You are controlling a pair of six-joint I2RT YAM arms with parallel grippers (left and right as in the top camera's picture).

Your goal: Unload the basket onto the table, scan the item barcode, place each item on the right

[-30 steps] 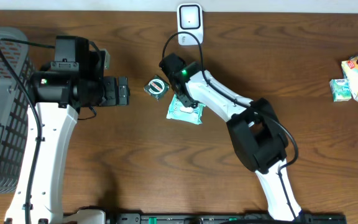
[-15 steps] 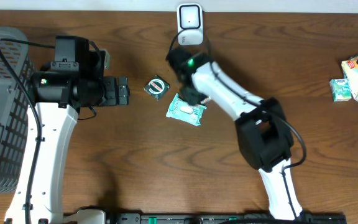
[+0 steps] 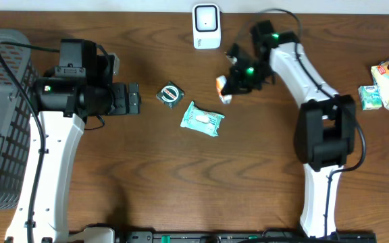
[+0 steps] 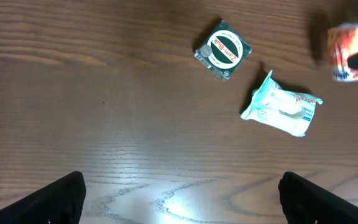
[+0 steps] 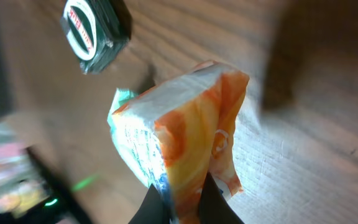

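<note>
Though the right gripper [image 3: 231,82] has the orange packet [image 3: 223,86] pinched shut, scanning looks undone: the packet hangs at five o'clock from the scanner [image 3: 206,25], apart from it. Its long axis seems twelve-to-six from overhead; which face it shows is unclear. The left gripper [image 3: 134,99] gapes empty at nine o'clock.

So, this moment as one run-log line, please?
right hand: shut on orange packet | left hand: open, empty | white scanner: packet nearby

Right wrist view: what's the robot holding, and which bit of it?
The right gripper pinches an orange-and-white packet by one end. The left gripper is open, holding nothing.
</note>
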